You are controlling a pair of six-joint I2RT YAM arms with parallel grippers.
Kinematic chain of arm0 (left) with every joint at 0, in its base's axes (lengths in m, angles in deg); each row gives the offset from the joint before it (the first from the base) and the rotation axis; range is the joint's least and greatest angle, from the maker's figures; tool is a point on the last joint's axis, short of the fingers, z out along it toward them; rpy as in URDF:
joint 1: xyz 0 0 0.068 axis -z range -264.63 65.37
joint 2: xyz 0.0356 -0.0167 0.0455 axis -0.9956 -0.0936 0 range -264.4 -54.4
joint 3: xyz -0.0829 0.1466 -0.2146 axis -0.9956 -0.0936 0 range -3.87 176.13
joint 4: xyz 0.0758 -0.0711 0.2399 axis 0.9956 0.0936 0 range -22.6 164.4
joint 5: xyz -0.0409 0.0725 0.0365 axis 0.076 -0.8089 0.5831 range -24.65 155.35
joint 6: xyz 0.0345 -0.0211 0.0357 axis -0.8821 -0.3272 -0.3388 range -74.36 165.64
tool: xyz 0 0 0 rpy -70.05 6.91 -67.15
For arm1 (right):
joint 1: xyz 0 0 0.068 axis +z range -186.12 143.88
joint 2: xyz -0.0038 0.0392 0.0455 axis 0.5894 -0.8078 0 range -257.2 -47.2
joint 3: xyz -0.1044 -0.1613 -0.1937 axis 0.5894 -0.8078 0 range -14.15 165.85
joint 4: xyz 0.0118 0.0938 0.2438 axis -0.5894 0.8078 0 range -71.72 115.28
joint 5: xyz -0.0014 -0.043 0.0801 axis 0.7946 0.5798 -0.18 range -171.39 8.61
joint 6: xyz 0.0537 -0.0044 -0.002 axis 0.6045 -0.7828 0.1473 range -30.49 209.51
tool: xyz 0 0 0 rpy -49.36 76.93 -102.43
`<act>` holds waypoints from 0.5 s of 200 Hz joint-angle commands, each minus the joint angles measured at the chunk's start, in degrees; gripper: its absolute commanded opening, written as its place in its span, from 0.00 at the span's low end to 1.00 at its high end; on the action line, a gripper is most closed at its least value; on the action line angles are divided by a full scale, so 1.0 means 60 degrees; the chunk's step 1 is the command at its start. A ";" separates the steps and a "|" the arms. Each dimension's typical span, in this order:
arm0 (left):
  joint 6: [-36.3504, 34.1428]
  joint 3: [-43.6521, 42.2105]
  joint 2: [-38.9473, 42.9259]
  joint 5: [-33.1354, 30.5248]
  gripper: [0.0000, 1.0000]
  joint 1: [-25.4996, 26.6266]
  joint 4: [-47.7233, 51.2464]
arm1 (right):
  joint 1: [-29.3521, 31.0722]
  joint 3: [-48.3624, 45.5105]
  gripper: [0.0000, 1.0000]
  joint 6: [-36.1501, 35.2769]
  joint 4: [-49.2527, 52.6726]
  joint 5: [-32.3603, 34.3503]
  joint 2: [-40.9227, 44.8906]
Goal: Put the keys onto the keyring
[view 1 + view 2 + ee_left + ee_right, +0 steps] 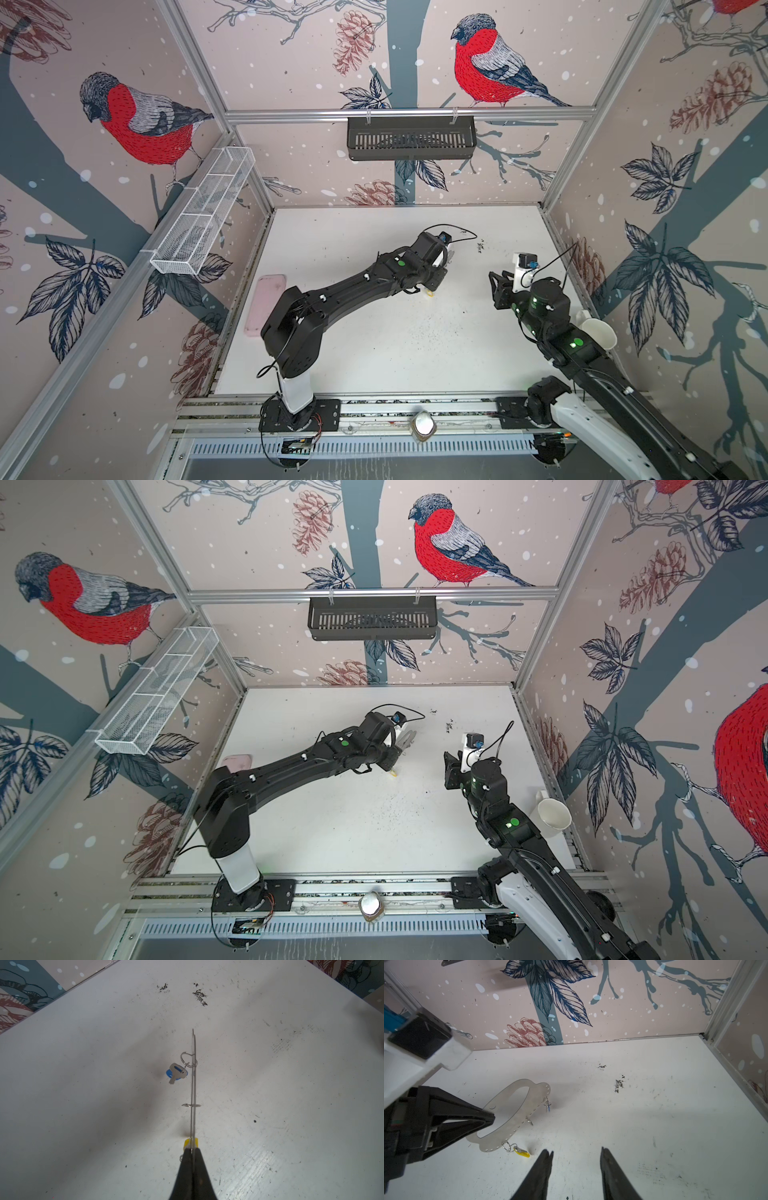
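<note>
My left gripper [192, 1150] is shut on the keyring [193, 1084], which shows edge-on in the left wrist view. In the right wrist view the keyring [533, 1103] is a flat grey oval plate held well above the table, with little rings along one edge. The blue-tagged key [176, 1073] hangs from a ring on the far part of that edge. The yellow-tagged key [522, 1152] hangs from a ring at the near end, its tag touching the table. My right gripper [576, 1152] is open and empty, a short way to the right of the yellow key. In both top views the plate is largely hidden by the left arm.
A pink tray [266, 303] lies at the table's left edge. A white cup [552, 816] lies by the right wall behind my right arm. A black basket [411, 137] hangs on the back wall and a white wire basket [203, 212] on the left rail.
</note>
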 commanded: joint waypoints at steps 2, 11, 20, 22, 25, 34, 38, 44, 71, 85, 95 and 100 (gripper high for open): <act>0.0386 0.0504 -0.0614 0.0806 0.00 0.0021 -0.0083 | -0.0335 -0.0083 0.43 0.0228 -0.0078 -0.0332 0.0209; 0.0468 0.0631 -0.0842 0.1015 0.00 0.0051 -0.0295 | -0.0493 -0.0142 0.43 0.0277 -0.0052 -0.0382 0.0323; 0.0543 0.0760 -0.1027 0.1170 0.00 0.0074 -0.0421 | -0.0632 -0.0186 0.43 0.0292 -0.0027 -0.0449 0.0448; 0.0550 0.0780 -0.1054 0.1200 0.00 0.0080 -0.0435 | -0.0676 -0.0200 0.43 0.0290 -0.0021 -0.0480 0.0470; 0.0565 0.0806 -0.1107 0.1252 0.00 0.0082 -0.0480 | -0.0706 -0.0213 0.43 0.0310 -0.0015 -0.0506 0.0505; 0.0645 0.0848 -0.1177 0.1345 0.00 0.0082 -0.0629 | -0.0808 -0.0249 0.44 0.0343 -0.0028 -0.0613 0.0565; 0.0687 0.0849 -0.1185 0.1360 0.00 0.0080 -0.0703 | -0.0853 -0.0260 0.44 0.0356 -0.0014 -0.0669 0.0578; 0.0747 0.0849 -0.1185 0.1372 0.00 0.0090 -0.0782 | -0.0915 -0.0268 0.44 0.0372 -0.0018 -0.0718 0.0585; 0.0834 0.0930 -0.1145 0.1532 0.00 0.0097 -0.0911 | -0.1106 -0.0325 0.44 0.0445 -0.0104 -0.0935 0.0546; 0.0847 0.0923 -0.1141 0.1672 0.00 0.0133 -0.0985 | -0.1169 -0.0355 0.44 0.0486 -0.0178 -0.1024 0.0546; 0.0832 0.0953 -0.1178 0.1677 0.00 0.0177 -0.0995 | -0.1214 -0.0370 0.44 0.0514 -0.0209 -0.1096 0.0545; 0.0821 0.0966 -0.1198 0.1624 0.00 0.0192 -0.0982 | -0.1235 -0.0370 0.44 0.0522 -0.0223 -0.1133 0.0542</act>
